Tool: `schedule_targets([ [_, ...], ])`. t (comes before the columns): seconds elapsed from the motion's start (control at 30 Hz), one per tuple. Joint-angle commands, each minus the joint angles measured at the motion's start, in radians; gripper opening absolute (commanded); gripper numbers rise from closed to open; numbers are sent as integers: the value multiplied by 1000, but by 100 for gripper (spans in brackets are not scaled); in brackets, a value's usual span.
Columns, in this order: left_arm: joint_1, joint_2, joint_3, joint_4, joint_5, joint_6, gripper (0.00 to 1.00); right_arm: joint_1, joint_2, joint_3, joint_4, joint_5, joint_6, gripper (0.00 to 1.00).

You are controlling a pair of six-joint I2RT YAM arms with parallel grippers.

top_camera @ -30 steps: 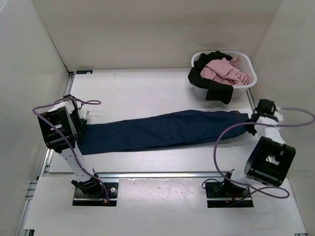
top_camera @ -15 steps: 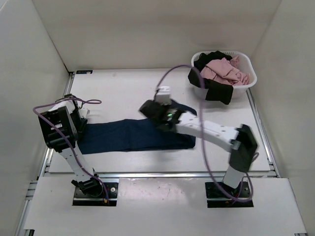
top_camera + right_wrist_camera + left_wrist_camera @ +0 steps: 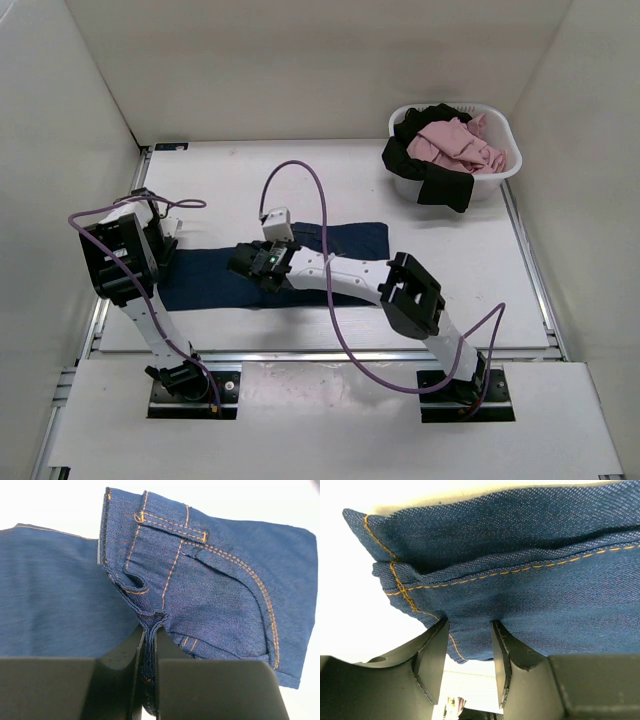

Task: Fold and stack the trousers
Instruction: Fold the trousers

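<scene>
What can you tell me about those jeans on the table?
The jeans are dark blue denim with tan stitching, lying left to right across the table, partly doubled over themselves. The right tool pinches the waist end, with a stitched pocket and belt loop showing, above the legs. The left tool rests part open on the hem end at the left.

White laundry basket (image 3: 510,165): pink garment (image 3: 455,143) heaped inside it, black garment (image 3: 440,185) draped over its near-left rim, white table (image 3: 250,180) beneath it.

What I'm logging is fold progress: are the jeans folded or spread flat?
Half folded: the right end effector pinches the jeans, waist end doubled over the legs.
</scene>
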Motion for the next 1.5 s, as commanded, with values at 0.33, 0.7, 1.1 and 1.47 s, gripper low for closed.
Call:
schedule_targets([
  [0.33, -9, 38, 80, 14, 6, -12, 51, 126, -24, 42, 270, -14, -297, 0],
  [0.7, -9, 57, 80, 14, 16, -12, 51, 94, 190, 171, 263, -252, -337, 17],
  [1.1, -9, 39, 136, -6, -26, 7, 54, 85, -224, -3, 417, -479, -552, 81],
  [1.47, -9, -38, 240, -95, -26, 7, 58, -160, -259, -221, 124, -515, -335, 71],
])
